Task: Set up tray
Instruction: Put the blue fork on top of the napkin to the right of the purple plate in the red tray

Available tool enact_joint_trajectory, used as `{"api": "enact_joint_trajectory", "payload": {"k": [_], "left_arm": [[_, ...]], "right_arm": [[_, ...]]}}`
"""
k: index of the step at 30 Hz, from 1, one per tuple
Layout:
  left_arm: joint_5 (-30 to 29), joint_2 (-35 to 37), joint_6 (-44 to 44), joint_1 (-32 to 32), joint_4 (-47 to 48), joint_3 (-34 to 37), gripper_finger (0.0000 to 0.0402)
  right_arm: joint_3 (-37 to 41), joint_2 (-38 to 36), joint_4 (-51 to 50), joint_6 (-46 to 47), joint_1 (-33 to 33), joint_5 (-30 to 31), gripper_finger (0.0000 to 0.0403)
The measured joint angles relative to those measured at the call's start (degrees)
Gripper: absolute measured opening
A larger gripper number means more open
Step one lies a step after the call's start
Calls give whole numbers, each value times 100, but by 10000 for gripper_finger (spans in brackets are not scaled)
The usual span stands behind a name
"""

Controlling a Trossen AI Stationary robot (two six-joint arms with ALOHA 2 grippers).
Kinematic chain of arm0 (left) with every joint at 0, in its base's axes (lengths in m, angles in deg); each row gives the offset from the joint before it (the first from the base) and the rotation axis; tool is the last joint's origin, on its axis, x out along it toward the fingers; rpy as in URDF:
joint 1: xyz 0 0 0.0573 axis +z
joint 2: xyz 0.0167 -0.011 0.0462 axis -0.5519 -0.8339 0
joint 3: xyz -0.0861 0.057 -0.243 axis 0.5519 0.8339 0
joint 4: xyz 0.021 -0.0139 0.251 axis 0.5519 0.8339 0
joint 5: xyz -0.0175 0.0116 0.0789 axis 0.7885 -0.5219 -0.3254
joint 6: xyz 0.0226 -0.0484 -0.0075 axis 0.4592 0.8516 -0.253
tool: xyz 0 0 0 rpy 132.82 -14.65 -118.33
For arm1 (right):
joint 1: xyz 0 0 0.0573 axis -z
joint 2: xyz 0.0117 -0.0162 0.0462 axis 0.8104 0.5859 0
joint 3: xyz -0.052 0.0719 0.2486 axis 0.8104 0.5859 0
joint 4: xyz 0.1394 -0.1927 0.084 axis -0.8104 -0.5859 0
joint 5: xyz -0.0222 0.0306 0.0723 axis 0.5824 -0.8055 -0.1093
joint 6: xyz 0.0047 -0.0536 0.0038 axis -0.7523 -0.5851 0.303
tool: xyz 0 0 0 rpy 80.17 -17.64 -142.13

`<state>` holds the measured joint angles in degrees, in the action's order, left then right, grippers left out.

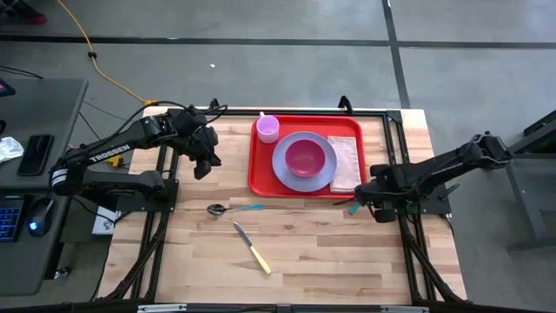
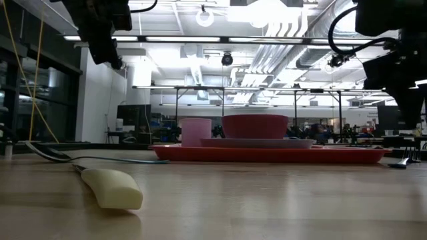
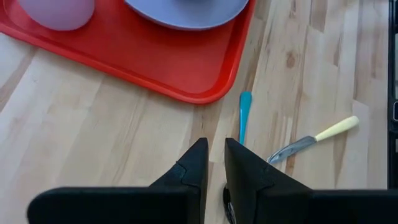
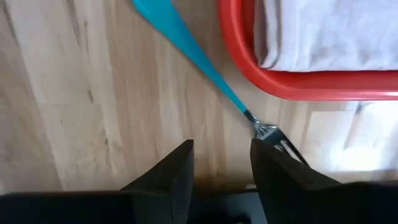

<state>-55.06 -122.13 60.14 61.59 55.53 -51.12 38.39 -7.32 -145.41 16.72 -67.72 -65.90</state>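
Note:
The red tray (image 1: 261,184) lies at the table's far middle. It carries a pink cup (image 1: 268,129), a lavender plate (image 1: 282,167) with a pink bowl (image 1: 304,156) on it, and a white napkin (image 1: 346,161). A blue-handled fork (image 4: 199,56) lies flat on the wood just off the tray's near right corner. My right gripper (image 4: 221,155) hangs open above the fork's tine end, pointing down and touching nothing. My left gripper (image 3: 214,165) hovers left of the tray, slanting down, with a narrow gap between its fingers and nothing in it.
A blue-handled spoon (image 1: 228,209) lies on the wood near the tray's near left corner. A yellow-handled knife (image 1: 252,248) lies nearer the front edge. Bare wood stretches along the table's near half. A desk with a keyboard (image 1: 9,217) stands beyond the left edge.

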Motion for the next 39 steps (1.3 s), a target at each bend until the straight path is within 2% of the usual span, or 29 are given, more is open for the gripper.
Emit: {"api": "enact_joint_trajectory", "payload": {"k": [5, 9, 13, 17, 20, 26, 39], "left_arm": [[4, 0, 238, 0, -110, 0, 85], [11, 0, 261, 0, -87, 0, 85], [11, 0, 256, 0, -87, 0, 85], [9, 0, 241, 0, -87, 0, 85], [9, 0, 123, 0, -87, 0, 85], [7, 0, 64, 0, -85, 0, 85], [2, 0, -198, 0, -83, 0, 85]], "right_arm": [[-1, 93, 68, -45, 7, -146, 137], [-2, 324, 368, 79, 7, -545, 137], [-4, 689, 743, 709, 7, -682, 137], [-7, 866, 701, 1554, 7, -503, 137], [-7, 815, 777, 2439, 10, -428, 137], [-9, 557, 923, 4871, 7, -499, 137], [-13, 512, 350, 8539, 13, -535, 137]]}}
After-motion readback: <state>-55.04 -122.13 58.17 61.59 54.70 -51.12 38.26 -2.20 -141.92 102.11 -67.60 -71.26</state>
